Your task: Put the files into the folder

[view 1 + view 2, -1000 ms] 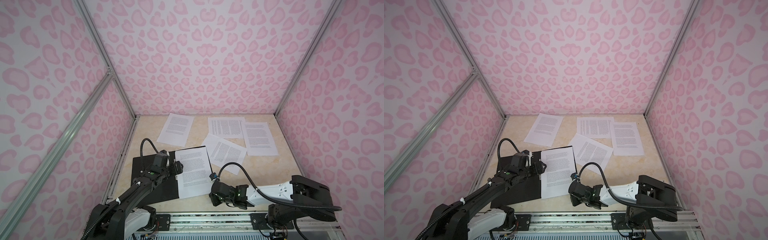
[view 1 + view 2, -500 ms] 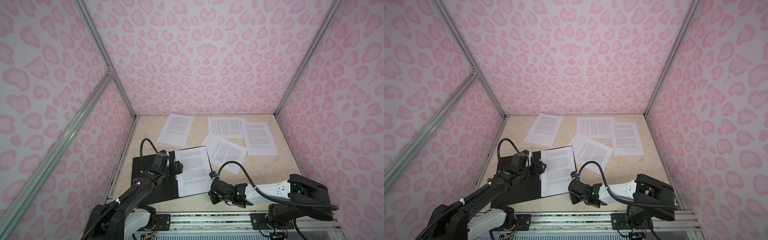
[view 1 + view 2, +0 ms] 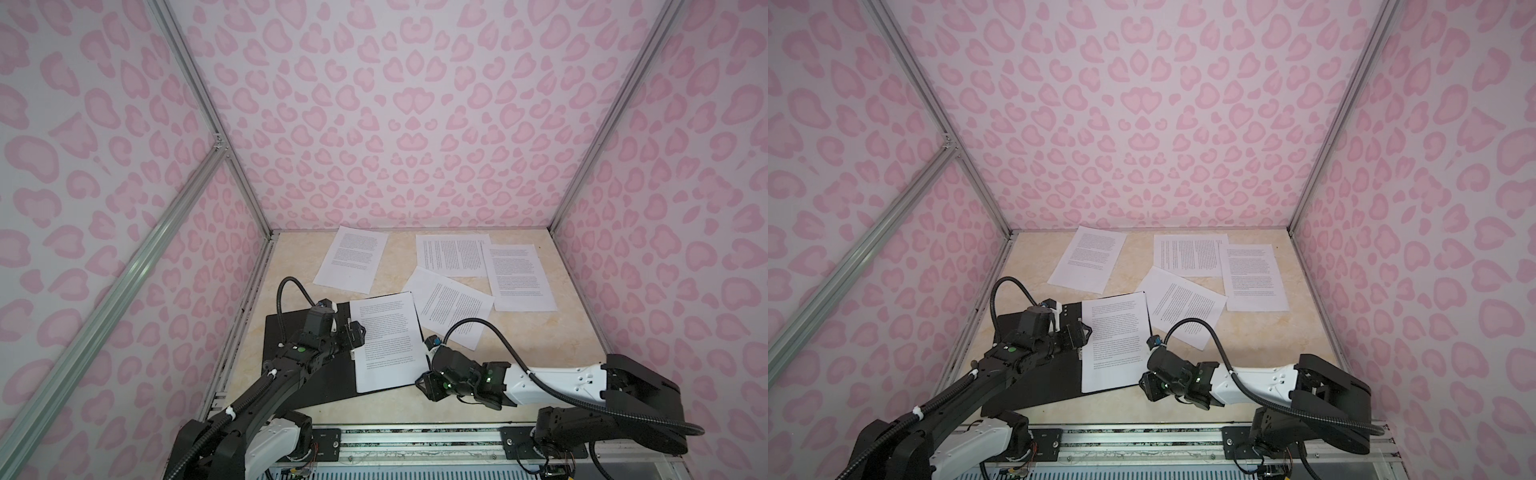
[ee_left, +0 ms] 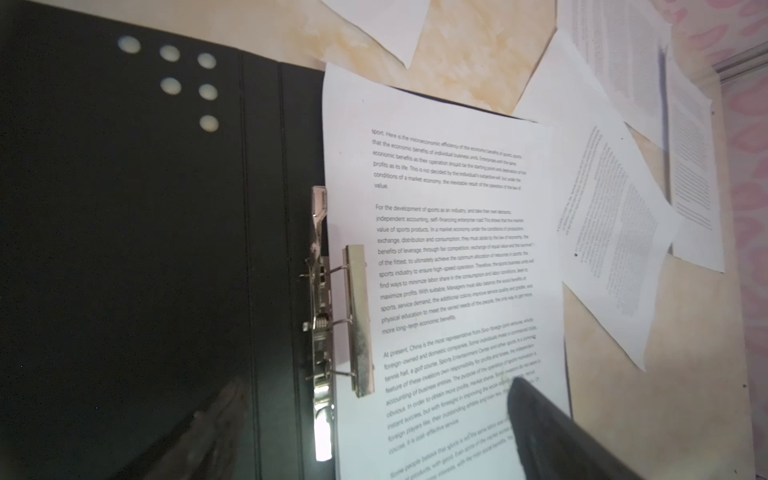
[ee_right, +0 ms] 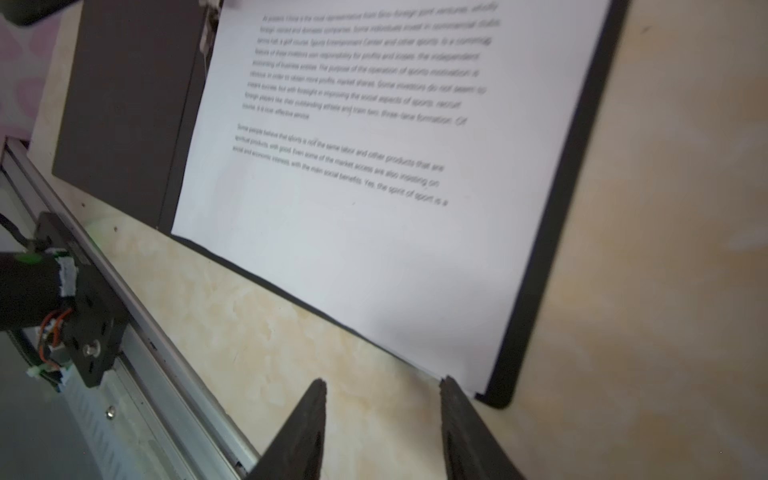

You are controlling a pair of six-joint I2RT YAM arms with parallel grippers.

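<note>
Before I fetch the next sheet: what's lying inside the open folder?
One printed sheet on the folder's right half, metal clip over its inner edge; left half bare. Whether more sheets lie beneath it is covered.

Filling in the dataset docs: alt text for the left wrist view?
An open black folder lies on a beige table with one printed sheet on it, its edge at the metal clip. More printed sheets lie loose on the table beyond.
</note>
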